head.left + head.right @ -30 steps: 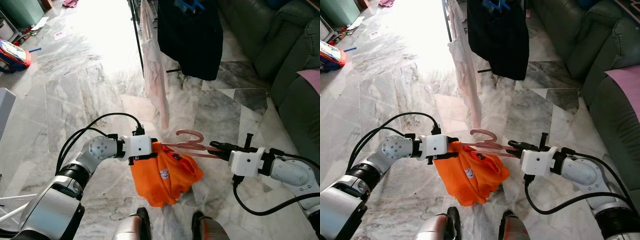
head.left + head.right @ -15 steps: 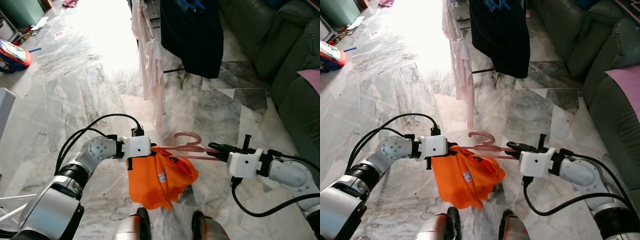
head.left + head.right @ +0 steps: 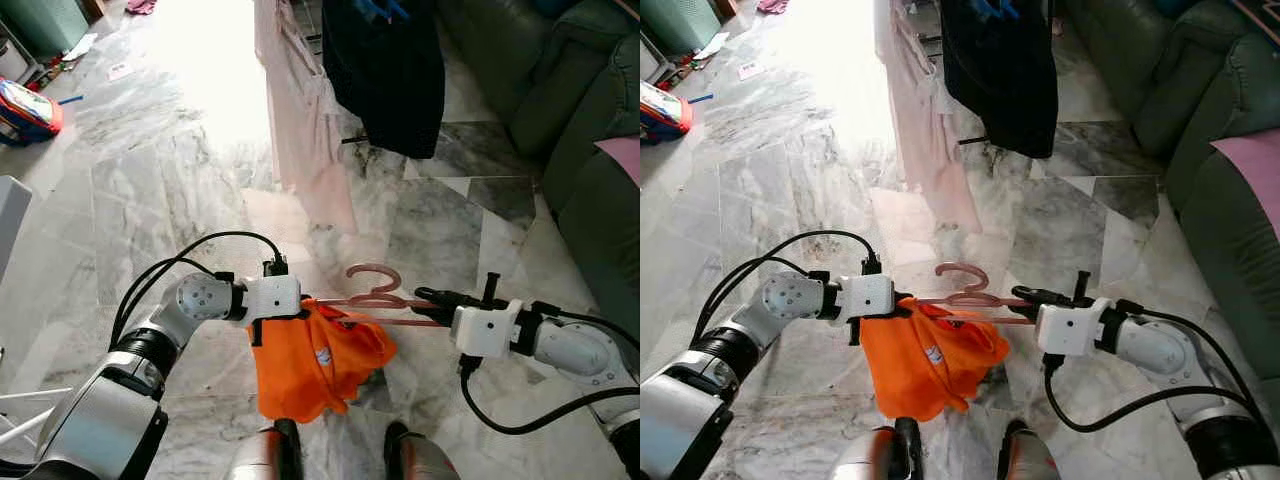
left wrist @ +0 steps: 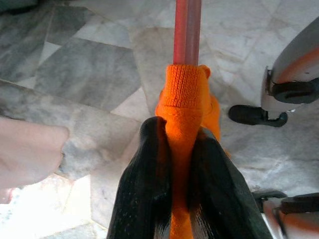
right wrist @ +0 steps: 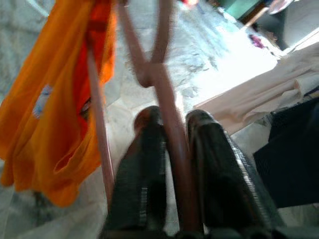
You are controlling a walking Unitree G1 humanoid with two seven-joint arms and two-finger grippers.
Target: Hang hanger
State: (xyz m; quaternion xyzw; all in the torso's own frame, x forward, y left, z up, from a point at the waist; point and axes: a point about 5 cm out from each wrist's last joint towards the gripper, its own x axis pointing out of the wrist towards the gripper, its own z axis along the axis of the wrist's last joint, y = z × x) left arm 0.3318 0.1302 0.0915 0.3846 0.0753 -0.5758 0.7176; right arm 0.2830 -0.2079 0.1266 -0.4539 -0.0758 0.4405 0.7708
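While held level above the floor (image 3: pixel 150 170), the hanger (image 3: pixel 375 292) is spanned between 2 grippers.
Left gripper (image 3: pixel 305 303) is clamped on its shirt-covered (image 3: pixel 315 355) end; right gripper (image 3: pixel 425 296) is closed on the other arm.

From my head camera, the left gripper (image 3: pixel 902 305) is clamped on the orange garment (image 3: pixel 927 352) at one end of the pink hanger (image 3: pixel 973 292), and the right gripper (image 3: pixel 1022 296) grips the hanger's other end, so it sits level between my arms above the marble floor (image 3: pixel 770 190). Ahead hang a pale pink garment (image 3: pixel 925 120) and a black garment (image 3: pixel 1002 70) side by side, with a dark green sofa (image 3: pixel 1180 110) to my right carrying a pink cushion (image 3: pixel 1250 165). A red toy (image 3: pixel 662 108) lies far left.
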